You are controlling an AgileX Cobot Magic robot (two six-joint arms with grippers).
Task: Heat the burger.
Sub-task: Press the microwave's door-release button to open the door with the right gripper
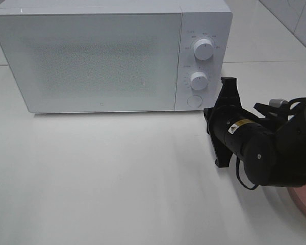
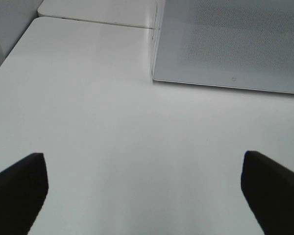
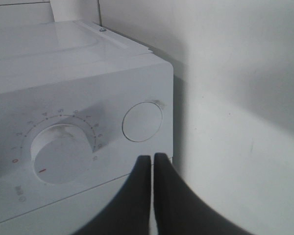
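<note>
wide white table [image 1: 107,178] before the microwave [image 1: 92,61] leaves open passage; its shut door [image 1: 92,66] walls off the inside. the right gripper [image 1: 228,81] (fingers together) and its arm [image 1: 265,148] crowd the space beside the round button [image 1: 194,101].

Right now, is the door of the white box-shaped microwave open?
No, the speckled front door of the white box-shaped microwave sits flush beside its dial panel, fully closed.

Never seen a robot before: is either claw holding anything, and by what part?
Nothing. The left claw is open and empty; the right claw is shut on nothing.
</note>
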